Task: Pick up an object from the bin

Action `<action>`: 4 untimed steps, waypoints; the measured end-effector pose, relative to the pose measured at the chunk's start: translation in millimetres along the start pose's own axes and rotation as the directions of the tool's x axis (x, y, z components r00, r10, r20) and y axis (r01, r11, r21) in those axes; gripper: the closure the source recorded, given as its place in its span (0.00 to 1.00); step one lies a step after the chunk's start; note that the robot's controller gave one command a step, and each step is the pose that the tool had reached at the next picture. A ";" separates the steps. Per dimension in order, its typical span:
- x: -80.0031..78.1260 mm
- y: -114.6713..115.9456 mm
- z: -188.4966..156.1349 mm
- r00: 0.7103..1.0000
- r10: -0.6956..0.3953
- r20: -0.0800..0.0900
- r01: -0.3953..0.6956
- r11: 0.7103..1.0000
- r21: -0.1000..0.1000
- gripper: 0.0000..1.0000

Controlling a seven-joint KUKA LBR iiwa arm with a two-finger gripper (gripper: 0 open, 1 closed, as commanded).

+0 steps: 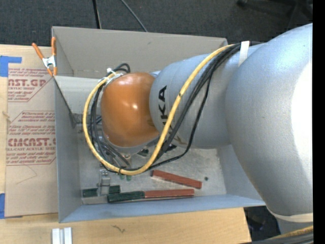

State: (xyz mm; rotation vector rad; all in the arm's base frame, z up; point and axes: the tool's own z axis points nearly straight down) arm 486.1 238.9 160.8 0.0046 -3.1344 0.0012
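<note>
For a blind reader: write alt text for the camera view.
A silver-grey robot arm with an orange domed wrist cover and yellow and black cables reaches from the right into a grey metal bin. By the bin's near wall lie two red-brown flat strips and some dark green pieces.

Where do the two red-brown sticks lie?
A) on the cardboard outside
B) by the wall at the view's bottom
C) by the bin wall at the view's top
B: both red-brown sticks lie on the bin floor near the bottom wall, beside a dark green piece.
</note>
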 end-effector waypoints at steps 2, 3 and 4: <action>-1.0 -39.1 89.3 0.978 -0.210 0.005 0.210 0.978 -0.001 1.00; -6.4 -68.8 -34.1 0.985 -0.173 0.016 0.173 0.985 -0.001 1.00; -5.8 -32.9 -59.0 0.976 -0.216 0.012 0.217 0.976 -0.001 1.00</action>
